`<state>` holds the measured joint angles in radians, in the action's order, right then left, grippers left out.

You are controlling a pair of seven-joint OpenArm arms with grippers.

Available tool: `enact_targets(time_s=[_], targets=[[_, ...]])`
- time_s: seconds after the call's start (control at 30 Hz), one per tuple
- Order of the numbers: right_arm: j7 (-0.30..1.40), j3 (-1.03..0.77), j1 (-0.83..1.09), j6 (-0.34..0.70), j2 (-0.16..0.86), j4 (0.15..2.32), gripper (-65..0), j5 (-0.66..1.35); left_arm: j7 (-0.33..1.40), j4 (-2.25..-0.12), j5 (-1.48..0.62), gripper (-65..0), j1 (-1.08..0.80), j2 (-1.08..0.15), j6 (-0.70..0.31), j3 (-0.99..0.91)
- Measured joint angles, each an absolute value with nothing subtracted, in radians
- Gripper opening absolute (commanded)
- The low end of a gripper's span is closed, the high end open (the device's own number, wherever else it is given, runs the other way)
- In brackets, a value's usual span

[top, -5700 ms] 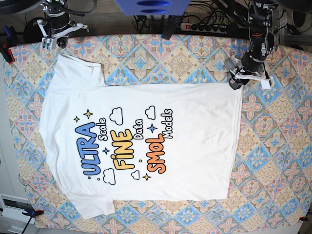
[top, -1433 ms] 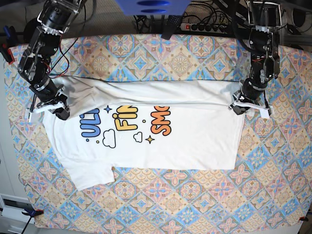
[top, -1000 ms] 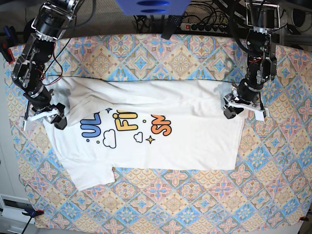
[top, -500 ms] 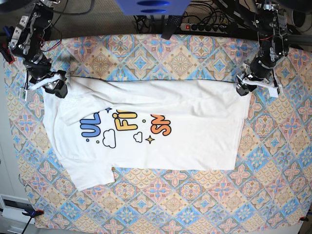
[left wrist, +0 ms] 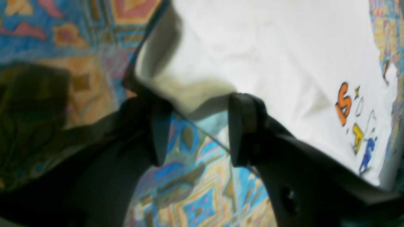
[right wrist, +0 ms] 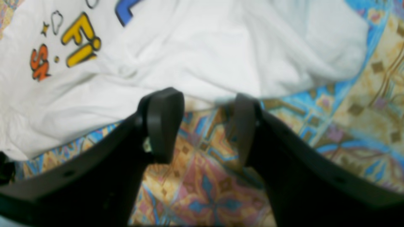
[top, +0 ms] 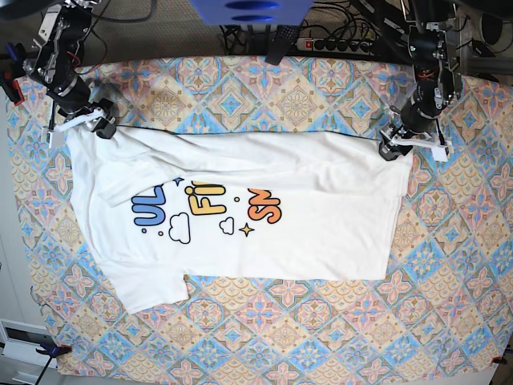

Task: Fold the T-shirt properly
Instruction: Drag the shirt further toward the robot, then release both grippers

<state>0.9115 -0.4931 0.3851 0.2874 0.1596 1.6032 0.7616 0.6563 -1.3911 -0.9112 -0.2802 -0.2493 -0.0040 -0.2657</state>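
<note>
The white T-shirt (top: pixel 304 208) lies on the table with only a strip folded over, the fold along its far edge. Only the first letters of the blue, yellow and orange print words (top: pixel 204 207) show. My left gripper (top: pixel 397 146) is at the shirt's far right corner. In the left wrist view the left gripper (left wrist: pixel 199 110) is open, with the shirt's (left wrist: pixel 268 56) edge at its fingertips and tablecloth between them. My right gripper (top: pixel 80 127) is at the far left corner. In the right wrist view the right gripper (right wrist: pixel 205 97) is open just short of the shirt's (right wrist: pixel 189 56) edge.
A patterned tablecloth (top: pixel 264 337) covers the whole table. A power strip (top: pixel 337 44) and cables lie beyond the far edge, beside a blue object (top: pixel 248 10). Clamps sit at the left edge (top: pixel 10 84) and the near left corner (top: pixel 52 349).
Both grippers let go of the folded-over layer and drew back from over the shirt to its far corners. The shirt has stayed flat over the last half second.
</note>
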Motion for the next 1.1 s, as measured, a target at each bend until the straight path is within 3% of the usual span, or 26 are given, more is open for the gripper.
enact_targets(time_s=[0.07, 0.23, 0.97, 1.03, 1.1], targets=[[0.887, -0.519, 0.385, 0.286, 0.157, 1.58, -35.8, 0.762, 0.644, -1.371, -0.912, -39.4, -0.265, -0.245, -0.008, -0.266], [0.89, -0.582, 0.364, 0.284, 0.147, 1.512, -33.2, 0.757, 0.65, -1.355, -0.907, -65.0, -0.255, -0.246, -0.003, -0.266], [0.818, -0.585, 0.177, 0.303, 0.153, 1.244, -31.9, 0.776, 0.647, -1.354, -0.912, -65.0, -0.263, -0.247, -0.004, -0.265], [0.801, -0.585, 0.173, 0.303, 0.153, 1.226, -34.5, 0.785, 0.647, -1.354, -0.912, -65.0, -0.263, -0.247, -0.004, -0.265], [0.79, -0.585, 0.171, 0.303, 0.156, 1.216, -41.3, 0.783, 0.647, -1.354, -0.912, -65.0, -0.263, -0.247, -0.004, -0.265]])
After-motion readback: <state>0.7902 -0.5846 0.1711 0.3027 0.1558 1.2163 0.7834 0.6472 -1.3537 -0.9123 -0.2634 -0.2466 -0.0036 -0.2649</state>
